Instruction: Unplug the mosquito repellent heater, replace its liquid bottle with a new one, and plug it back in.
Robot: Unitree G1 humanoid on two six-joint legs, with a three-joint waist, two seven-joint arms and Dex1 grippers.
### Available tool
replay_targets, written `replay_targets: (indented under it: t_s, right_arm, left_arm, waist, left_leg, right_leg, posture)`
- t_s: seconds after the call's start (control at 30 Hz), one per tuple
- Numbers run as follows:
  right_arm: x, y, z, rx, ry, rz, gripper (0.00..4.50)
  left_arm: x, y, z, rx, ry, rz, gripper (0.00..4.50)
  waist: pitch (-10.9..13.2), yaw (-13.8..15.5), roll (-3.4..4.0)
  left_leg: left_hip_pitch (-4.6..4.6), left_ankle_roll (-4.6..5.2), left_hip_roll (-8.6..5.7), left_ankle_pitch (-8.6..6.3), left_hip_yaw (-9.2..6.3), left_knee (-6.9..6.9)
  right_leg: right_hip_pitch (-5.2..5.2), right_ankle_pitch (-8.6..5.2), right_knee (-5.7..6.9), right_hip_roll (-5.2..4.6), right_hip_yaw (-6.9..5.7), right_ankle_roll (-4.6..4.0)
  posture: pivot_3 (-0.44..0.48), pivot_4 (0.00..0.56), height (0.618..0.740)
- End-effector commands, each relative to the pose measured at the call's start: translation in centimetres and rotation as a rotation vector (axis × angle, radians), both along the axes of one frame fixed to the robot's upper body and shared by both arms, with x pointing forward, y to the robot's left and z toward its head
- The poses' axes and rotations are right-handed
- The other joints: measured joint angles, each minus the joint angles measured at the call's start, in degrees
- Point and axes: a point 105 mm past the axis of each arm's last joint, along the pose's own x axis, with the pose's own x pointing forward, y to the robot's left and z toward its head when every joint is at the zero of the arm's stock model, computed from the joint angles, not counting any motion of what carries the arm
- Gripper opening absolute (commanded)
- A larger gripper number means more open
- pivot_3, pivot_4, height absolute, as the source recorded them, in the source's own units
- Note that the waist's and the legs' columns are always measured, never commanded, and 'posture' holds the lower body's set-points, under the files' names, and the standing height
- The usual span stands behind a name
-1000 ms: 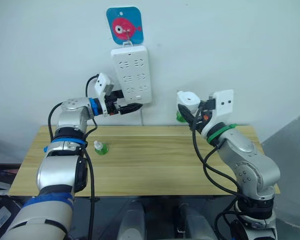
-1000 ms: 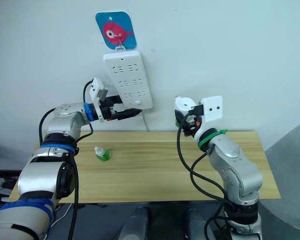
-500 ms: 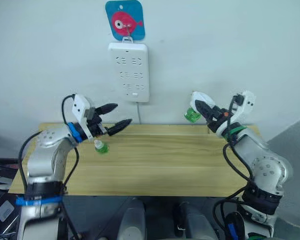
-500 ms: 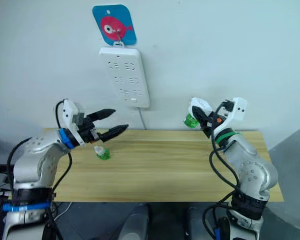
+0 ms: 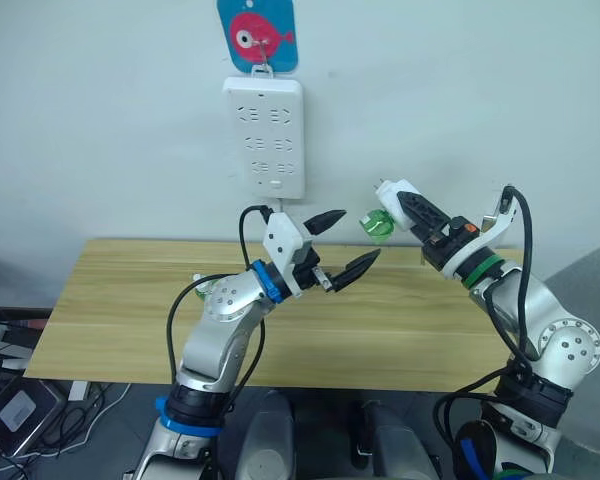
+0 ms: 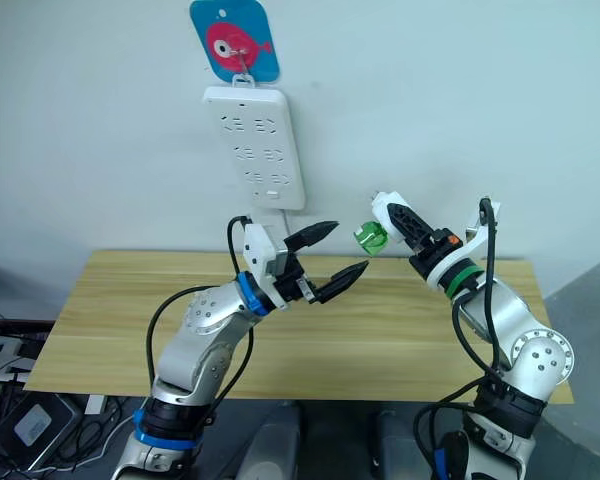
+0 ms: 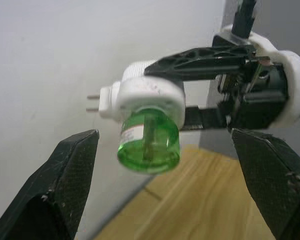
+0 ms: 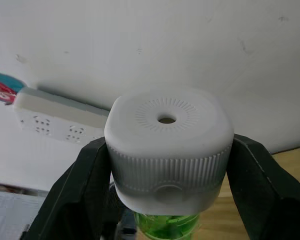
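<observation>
The small white rounded plastic mosquito repellent heater (image 7: 149,93), unplugged, is sitting clamped in my right gripper (image 5: 400,205) above the table. My left gripper (image 5: 345,245) is gaping wide and empty just beside its squat green translucent bottle (image 7: 149,141). I am judging removal next: closing on it and twisting.

Your heater (image 8: 169,145) was matt white plastic, ribbed round its skirt, with two bare metal prongs (image 7: 92,102). Its bottle (image 7: 149,142) was glossy translucent green plastic. The black fingers (image 7: 65,187) showed a fine textured finish. Your worktop (image 5: 130,300) was smooth pale wood.
</observation>
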Motion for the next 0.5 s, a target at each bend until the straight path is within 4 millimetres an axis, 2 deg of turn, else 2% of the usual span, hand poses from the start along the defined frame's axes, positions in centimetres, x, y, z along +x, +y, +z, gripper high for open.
replay_targets:
  t_s: [0.03, 0.47, 0.5]
  right_arm:
    - [-1.3, 0.6, 1.9, 0.042, -0.047, 0.030, 2.93]
    - [-2.3, 1.0, 2.5, 0.064, -0.029, 0.056, 2.93]
    - [-2.3, 1.0, 2.5, 0.065, -0.029, 0.057, 2.93]
  left_arm:
    - [-0.1, -0.8, 0.4, -0.027, -0.043, 0.008, 4.48]
    - [0.5, -2.1, 0.6, -0.057, -0.074, 0.002, 4.48]
    - [0.4, -2.1, 0.6, -0.061, -0.076, -0.001, 4.30]
  waist:
    - [0.0, -0.1, -0.02]
    - [0.1, -0.1, -0.09]
    - [0.1, -0.1, -0.10]
  left_leg:
    - [-0.01, 0.00, 0.02, 0.00, 0.07, -0.02]
    - [-0.14, -0.01, 0.07, 0.00, 0.20, -0.02]
    - [-0.14, -0.01, 0.07, 0.00, 0.20, -0.02]
  right_leg:
    - [0.00, 0.00, -0.01, 0.00, 0.01, 0.01]
    - [0.03, 0.04, -0.33, -0.02, -0.06, 0.14]
    - [0.04, 0.04, -0.35, -0.02, -0.06, 0.15]
  posture:
    - [0.337, 0.281, 0.740]
    - [0.310, 0.279, 0.740]
    - [0.307, 0.278, 0.740]
